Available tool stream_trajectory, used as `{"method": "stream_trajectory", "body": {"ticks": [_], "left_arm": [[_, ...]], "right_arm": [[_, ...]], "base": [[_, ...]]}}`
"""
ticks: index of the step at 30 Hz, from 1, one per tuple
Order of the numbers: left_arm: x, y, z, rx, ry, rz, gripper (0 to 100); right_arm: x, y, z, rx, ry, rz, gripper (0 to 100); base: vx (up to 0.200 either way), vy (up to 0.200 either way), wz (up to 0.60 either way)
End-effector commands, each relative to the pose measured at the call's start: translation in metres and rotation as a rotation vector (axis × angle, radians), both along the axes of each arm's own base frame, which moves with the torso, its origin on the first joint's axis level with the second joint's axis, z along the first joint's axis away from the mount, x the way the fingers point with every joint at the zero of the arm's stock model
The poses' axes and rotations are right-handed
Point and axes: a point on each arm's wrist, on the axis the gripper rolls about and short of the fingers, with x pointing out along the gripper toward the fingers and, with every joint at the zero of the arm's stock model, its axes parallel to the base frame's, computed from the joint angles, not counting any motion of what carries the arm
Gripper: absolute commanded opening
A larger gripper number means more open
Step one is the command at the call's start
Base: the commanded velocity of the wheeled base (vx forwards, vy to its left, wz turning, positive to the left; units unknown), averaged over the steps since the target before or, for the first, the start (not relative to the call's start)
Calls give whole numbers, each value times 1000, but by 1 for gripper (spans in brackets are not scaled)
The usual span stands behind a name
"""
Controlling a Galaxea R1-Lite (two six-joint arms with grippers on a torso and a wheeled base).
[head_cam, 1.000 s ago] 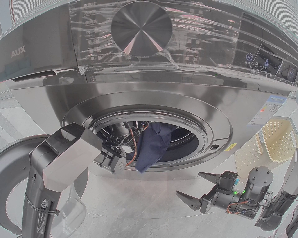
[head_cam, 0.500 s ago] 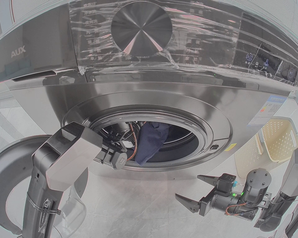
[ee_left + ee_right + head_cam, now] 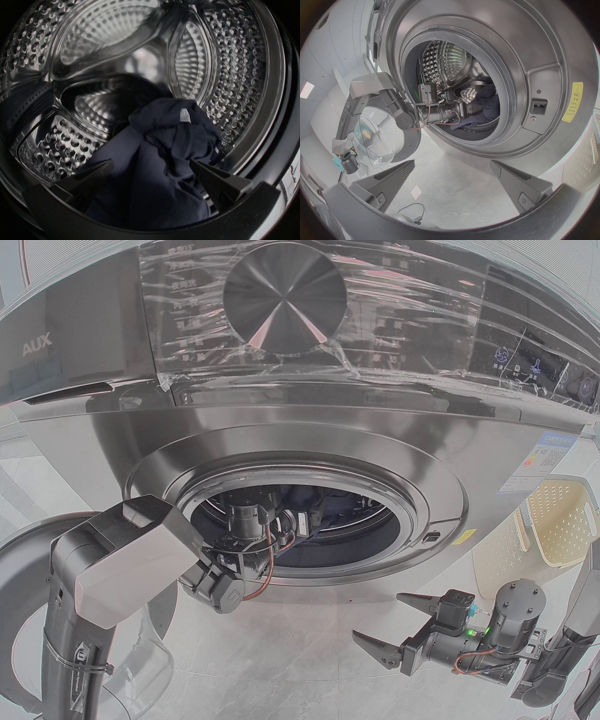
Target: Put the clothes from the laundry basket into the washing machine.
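Front-loading washing machine (image 3: 300, 427) close up from the head camera, porthole opening just below centre. Round glass door (image 3: 376, 136) swung open at 8 o'clock. Left arm extended from 8 o'clock into the opening, left gripper (image 3: 150, 164) inside the drum (image 3: 237, 62), fingers spread apart and grasping nothing. Dark navy garment (image 3: 168, 134) bunched on the drum floor just beyond the fingertips, near them but seemingly free of both, with a small white label on its upper fold. Right gripper (image 3: 378, 615) at 5 o'clock, low over the pale tiled floor (image 3: 281, 646), outside the machine, fingers likewise splayed and empty. Cream perforated laundry basket (image 3: 562, 521) at 3 o'clock, beside the machine.

Judged as partly done: one garment lying in the drum, apparently free of the gripper. Left to do, by this reading: withdrawing the left arm, then fetching anything remaining in the basket.

Hard to make out:
- Basket cropped by the frame edge, inside hidden, so no telling how many clothes remain, if any.
- Garment barely visible from the head camera, masked by the left wrist and its cabling.
- Lower part of the garment hidden behind the gripper body in the left wrist view.
- Light contact between cloth and fingertips impossible to rule out.
- Darker shape behind the garment, deep in the drum, unclear: more cloth or only reflection.
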Motion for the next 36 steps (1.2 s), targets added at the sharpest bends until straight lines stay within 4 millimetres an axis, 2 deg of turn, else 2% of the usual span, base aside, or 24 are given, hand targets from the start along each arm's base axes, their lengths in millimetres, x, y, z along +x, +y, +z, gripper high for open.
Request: {"method": "stream_trajectory", "body": {"ticks": [1,6,7,10,18,20,26,35,36], "left_arm": [[-2,3,-1,11,19,-2,100],[2,4,-15,35,60,5,100],[2,4,-16,36,61,5,0],[9,0,-15,27,47,4,0],[30,-15,10,-118,-40,19,0],[33,-15,10,-131,-50,27,0],[58,-18,23,-218,-194,68,0],[61,-20,28,-231,-224,67,0],[60,-21,27,-229,-220,67,100]], "right_arm": [[1,1,-3,-7,9,1,100],[1,1,-4,-10,12,3,100],[1,2,-5,-11,14,3,100],[2,2,-5,-11,14,3,100],[3,2,-4,-8,12,-1,100],[3,2,-4,-8,12,-1,100],[3,3,-4,-6,10,1,100],[4,3,-4,-6,8,0,100],[4,3,-3,-5,7,0,100]], "base": [[0,0,0],[0,0,0],[0,0,0],[0,0,0],[0,0,0],[0,0,0],[0,0,0],[0,0,0],[0,0,0]]}}
